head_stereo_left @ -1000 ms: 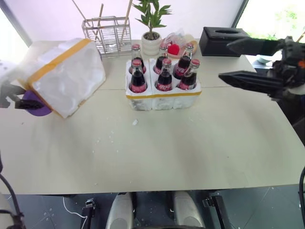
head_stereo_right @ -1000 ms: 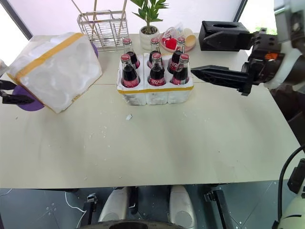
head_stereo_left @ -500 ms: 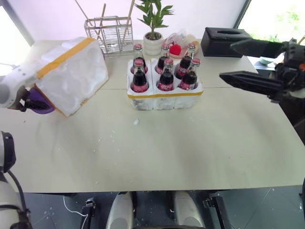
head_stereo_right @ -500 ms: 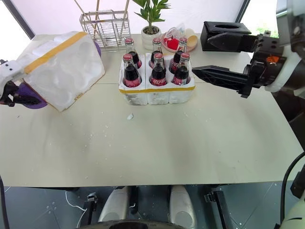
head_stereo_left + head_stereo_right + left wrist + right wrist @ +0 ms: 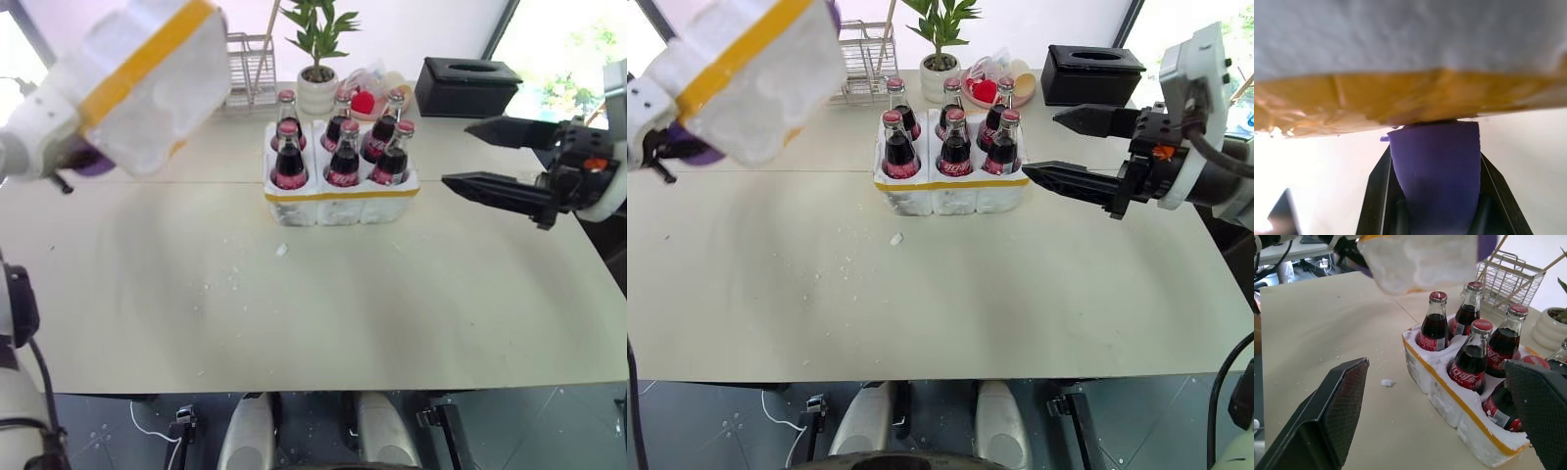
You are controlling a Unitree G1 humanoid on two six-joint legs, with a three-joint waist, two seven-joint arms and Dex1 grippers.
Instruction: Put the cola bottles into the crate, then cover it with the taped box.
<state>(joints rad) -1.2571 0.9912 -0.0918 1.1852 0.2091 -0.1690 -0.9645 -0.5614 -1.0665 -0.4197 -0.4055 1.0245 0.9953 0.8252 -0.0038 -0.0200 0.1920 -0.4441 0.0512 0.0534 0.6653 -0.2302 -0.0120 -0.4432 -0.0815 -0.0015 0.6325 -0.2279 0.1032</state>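
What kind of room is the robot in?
Probably an office or test room, not a kitchen. There's a big plain table by bright windows, with a potted plant, a black tissue box and a wire rack on it.

Six cola bottles (image 5: pixel 342 147) stand upright in the white crate (image 5: pixel 341 199) on the desk (image 5: pixel 313 294). The taped box (image 5: pixel 147 83) hangs tilted in the air, left of the crate.

The taped box (image 5: pixel 745 73) hangs above the table (image 5: pixel 921 294) at the left, clear of its surface. Six cola bottles (image 5: pixel 954 142) stand in the crate (image 5: pixel 950 194). The right gripper (image 5: pixel 1063 147), fingers spread, sits just beside the crate.
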